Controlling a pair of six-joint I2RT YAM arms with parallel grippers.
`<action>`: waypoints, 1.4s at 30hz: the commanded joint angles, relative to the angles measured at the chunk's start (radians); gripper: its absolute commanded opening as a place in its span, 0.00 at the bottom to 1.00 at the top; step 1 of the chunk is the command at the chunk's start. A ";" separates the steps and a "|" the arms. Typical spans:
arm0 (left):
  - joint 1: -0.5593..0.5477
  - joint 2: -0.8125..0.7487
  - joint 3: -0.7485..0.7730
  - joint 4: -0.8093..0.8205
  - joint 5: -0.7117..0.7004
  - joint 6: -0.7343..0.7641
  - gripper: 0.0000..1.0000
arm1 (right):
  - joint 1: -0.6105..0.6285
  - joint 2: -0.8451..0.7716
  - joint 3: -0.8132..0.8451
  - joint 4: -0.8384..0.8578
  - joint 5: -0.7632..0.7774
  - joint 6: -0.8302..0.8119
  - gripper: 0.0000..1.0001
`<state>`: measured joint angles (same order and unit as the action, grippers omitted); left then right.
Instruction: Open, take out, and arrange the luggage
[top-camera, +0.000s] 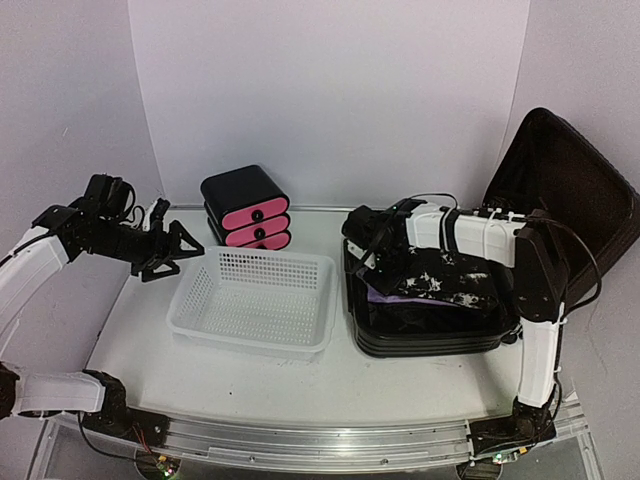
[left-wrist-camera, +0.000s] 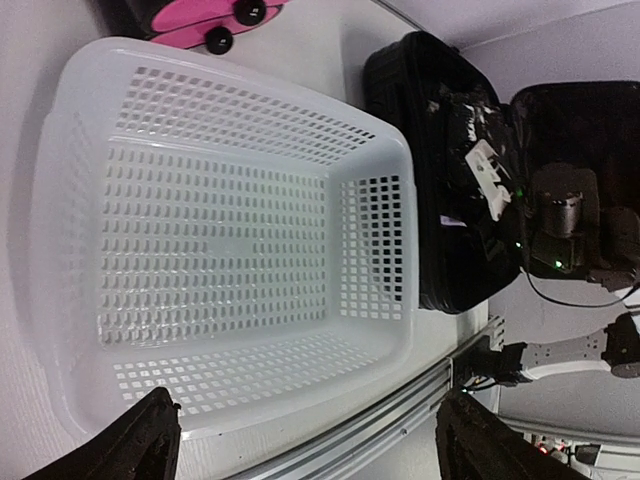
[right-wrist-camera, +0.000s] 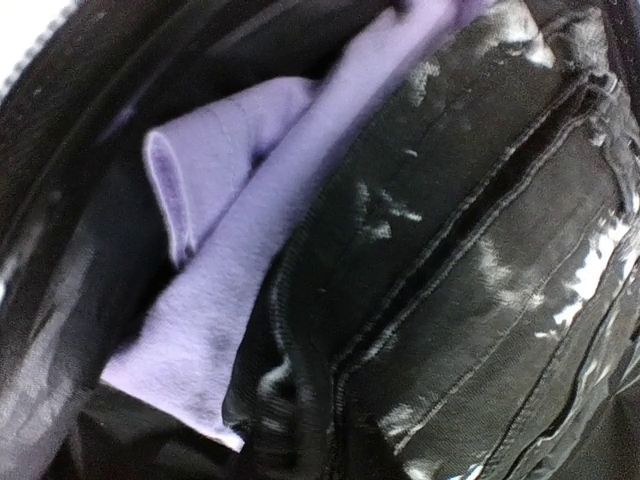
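Unpacking stage of the task: the luggage (top-camera: 430, 338) lies on the right side of the surface (top-camera: 250, 392) with its shell already open, the lid (top-camera: 560, 185) standing up and back against the right wall, so the opening step appears done and the taking-out step appears to be in hand. The right arm rises from its base at the near right, bends at the elbow above the case, and reaches leftward over the open shell, placing the right claw (top-camera: 372, 240) low over the far left part of the contents. The right wrist view shows only what lies beneath it, a glossy black garment (right-wrist-camera: 470, 270) with a purple cloth (right-wrist-camera: 230, 290) tucked beside and partly under it; no fingers appear there, so whether this claw is apart or closed on fabric cannot be told. The next move probably calls for the right claw to let go, over the case, of anything it may hold, not for a carry left to the white mesh basket (top-camera: 245, 338), which holds nothing visible. The left arm is held out over the far left of the surface, its left claw (top-camera: 180, 255) hovering apart beside the basket, both fingers (left-wrist-camera: 145, 445) spread wide and gripping nothing. A black box with pink drawers (top-camera: 247, 208) stands just beyond the basket.
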<state>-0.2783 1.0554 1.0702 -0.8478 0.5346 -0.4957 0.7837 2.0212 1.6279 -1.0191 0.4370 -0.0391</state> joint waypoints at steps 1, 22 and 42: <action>-0.075 0.020 0.064 0.138 0.079 -0.067 0.90 | -0.030 -0.123 -0.066 0.177 -0.023 0.003 0.04; -0.456 0.890 0.648 0.669 0.066 -0.891 1.00 | -0.189 -0.489 -0.366 0.473 -0.366 0.022 0.00; -0.600 1.420 1.218 0.671 -0.066 -0.940 0.99 | -0.215 -0.573 -0.444 0.505 -0.510 -0.020 0.00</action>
<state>-0.8501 2.4439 2.1902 -0.2081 0.4931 -1.4380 0.5644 1.5105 1.1843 -0.5854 -0.0151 -0.0483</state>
